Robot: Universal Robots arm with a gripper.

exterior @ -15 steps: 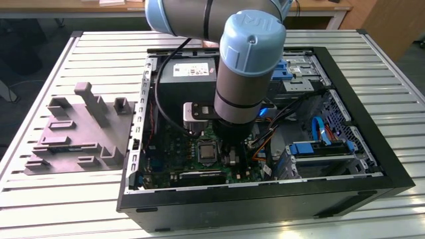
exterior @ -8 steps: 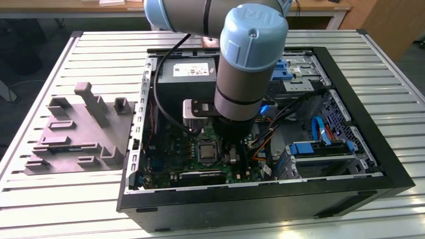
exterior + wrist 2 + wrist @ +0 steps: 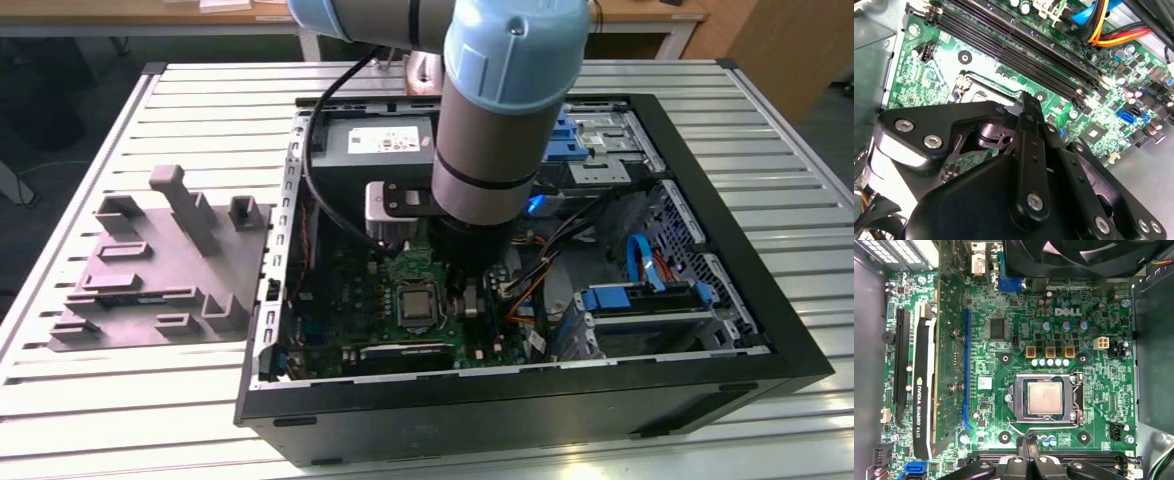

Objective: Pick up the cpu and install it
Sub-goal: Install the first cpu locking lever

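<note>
The cpu (image 3: 1045, 398), a small square chip with a dull silver top, lies flat inside the metal socket frame (image 3: 1077, 399) of the green motherboard (image 3: 1019, 340). In the first wrist view my gripper (image 3: 1028, 442) hovers beside the socket, over the memory slots, its two black fingers pressed together with nothing between them. The second wrist view shows the gripper (image 3: 1027, 106) edge-on above the board. In the exterior view the arm (image 3: 494, 130) reaches down into the open computer case (image 3: 747, 300), with the socket (image 3: 416, 302) just to its left.
A grey moulded fixture (image 3: 160, 270) with upright posts stands on the slatted table at the exterior view's left. Inside the case are a graphics card (image 3: 924, 390), a black fan (image 3: 1074, 255), memory slots (image 3: 1019, 45), coloured cables (image 3: 1114, 35) and a blue drive bay (image 3: 641, 300).
</note>
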